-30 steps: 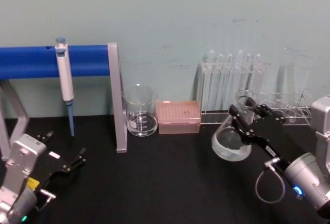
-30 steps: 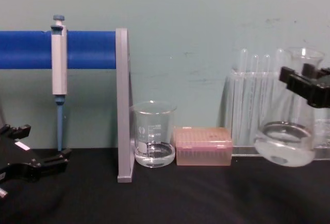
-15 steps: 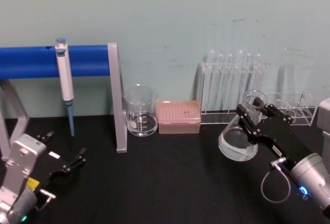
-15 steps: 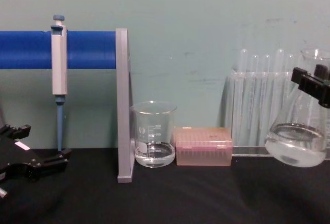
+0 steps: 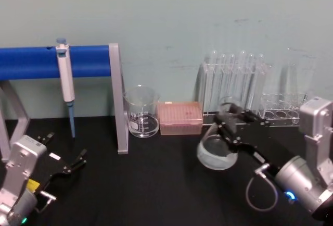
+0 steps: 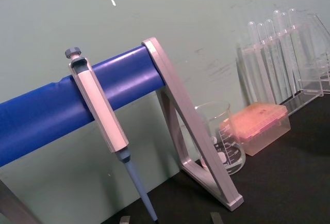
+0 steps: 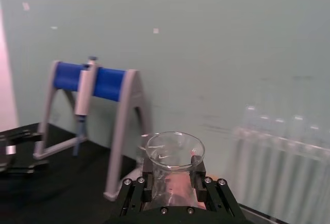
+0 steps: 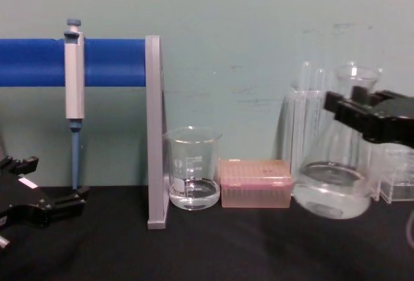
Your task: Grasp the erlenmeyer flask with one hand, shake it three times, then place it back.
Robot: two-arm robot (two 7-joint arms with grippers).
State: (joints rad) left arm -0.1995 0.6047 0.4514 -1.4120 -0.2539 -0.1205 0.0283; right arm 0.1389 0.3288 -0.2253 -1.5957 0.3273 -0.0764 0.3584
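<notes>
Since half a second ago the erlenmeyer flask (image 5: 215,152) has swung toward the table's left. In the head view it has left its spot before the small rack at the right, and in the chest view it now hangs just beside the pink tip box (image 8: 255,182).

The right tool (image 5: 228,120) is clenched on the flask's neck just under the flared rim, with a black finger pressed against each side of the glass. Our right wrist view looks out over that rim (image 7: 174,149) toward the wall, with the tool (image 7: 174,187) closed below it.

The flask sits tilted over the right half of the table (image 5: 156,189), near the back edge and in front of the test tubes in their rack (image 5: 234,83). Its wide base seems lifted off the black surface, and a little clear liquid lies in the bottom (image 8: 331,190).

The left tool (image 5: 66,150) rests low at the table's front left corner with its fingers spread apart, gripping nothing.

Along the back edge we see the glass beaker (image 5: 141,112) beside the tip box. To their left is the stand with the blue bar (image 5: 31,62), where the pipette (image 5: 64,77) hangs.
</notes>
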